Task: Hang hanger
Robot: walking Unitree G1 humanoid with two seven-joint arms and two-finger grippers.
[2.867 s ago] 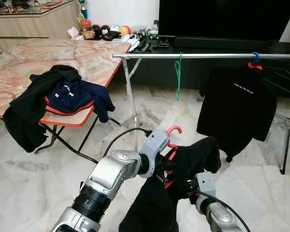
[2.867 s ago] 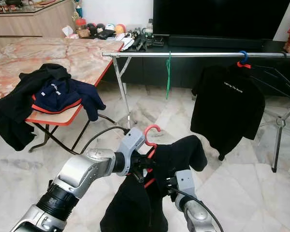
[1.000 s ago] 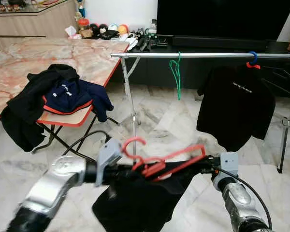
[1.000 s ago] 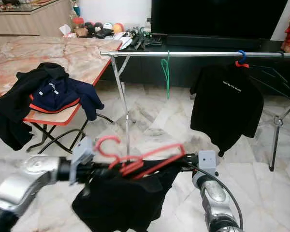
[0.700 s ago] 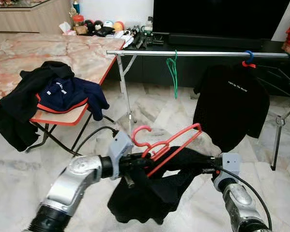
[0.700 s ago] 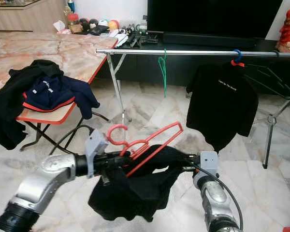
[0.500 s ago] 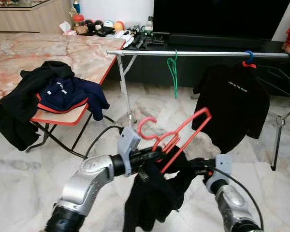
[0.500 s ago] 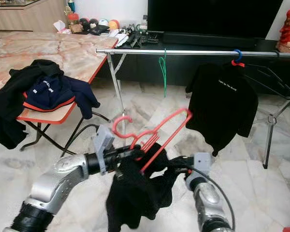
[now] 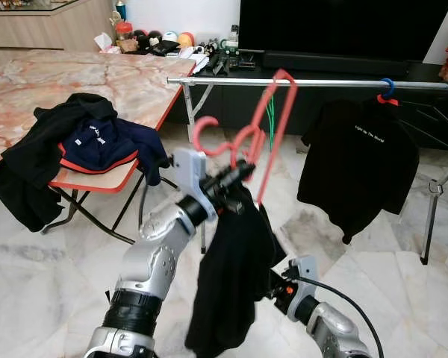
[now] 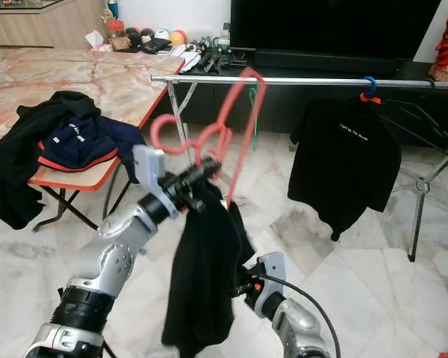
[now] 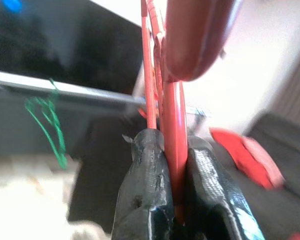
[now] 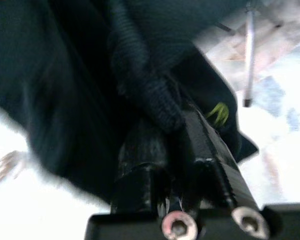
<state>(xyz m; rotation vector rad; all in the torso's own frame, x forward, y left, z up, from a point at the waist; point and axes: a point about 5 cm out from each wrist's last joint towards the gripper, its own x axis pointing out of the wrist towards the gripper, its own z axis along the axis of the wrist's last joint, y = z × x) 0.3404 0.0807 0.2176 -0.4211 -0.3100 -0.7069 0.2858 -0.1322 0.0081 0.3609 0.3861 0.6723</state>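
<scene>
Room: marble floor, a metal rail [image 9: 313, 83] running in front of a dark TV cabinet [image 9: 343, 63]; everything below is placed against that rail.
Table: a marble-topped table [image 9: 67, 82] stands off the rail's left end, a heap of dark clothes [image 9: 75, 145] on its near edge.
Already on the rail: a green hanger [image 9: 269, 112] near the left end, a black T-shirt [image 9: 358, 168] on a blue hook further right.
Red hanger [image 9: 272, 123]: raised in front of the rail, its top about level with the bar, hook [image 9: 209, 134] not yet over it.
Black garment [image 9: 231, 276]: draped from the red hanger, hanging well below the rail.
Left gripper [image 11: 170, 165]: my fingers are pressed tight on the red hanger's bars, below the rail and on my side of it.
Right gripper [image 12: 177, 150]: low, far beneath the rail, fingers pinching a fold of the black garment.
Doing it well: I judge I should turn the hook to face the bar, lift it above the rail between the two hanging items, then lower.
Risk: the garment may stay caught on the hanger.
</scene>
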